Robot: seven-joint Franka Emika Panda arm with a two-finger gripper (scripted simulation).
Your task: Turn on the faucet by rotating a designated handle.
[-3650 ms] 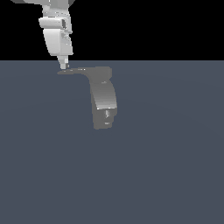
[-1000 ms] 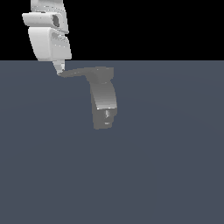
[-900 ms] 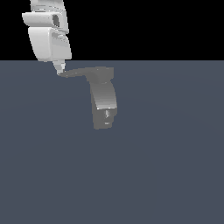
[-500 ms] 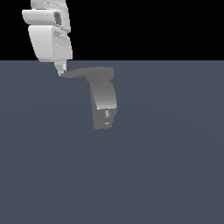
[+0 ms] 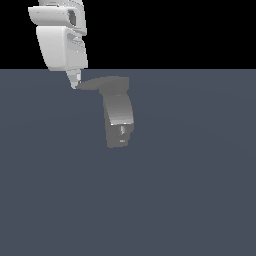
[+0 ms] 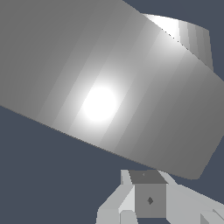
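One faucet (image 5: 118, 117), one handle (image 5: 95, 84), one pincer of mine (image 5: 75, 83). The faucet stands just above centre in the exterior view, its handle reaching toward nine o'clock. My fingertips meet the handle's tip; I cannot tell how wide they stand. In the wrist view a grey curved surface (image 6: 109, 83) fills most of the frame. Since a second ago, nothing has shifted noticeably.

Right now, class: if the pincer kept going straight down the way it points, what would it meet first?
The pincer points down at the tip of the handle, so probably that lever; depth is unclear.
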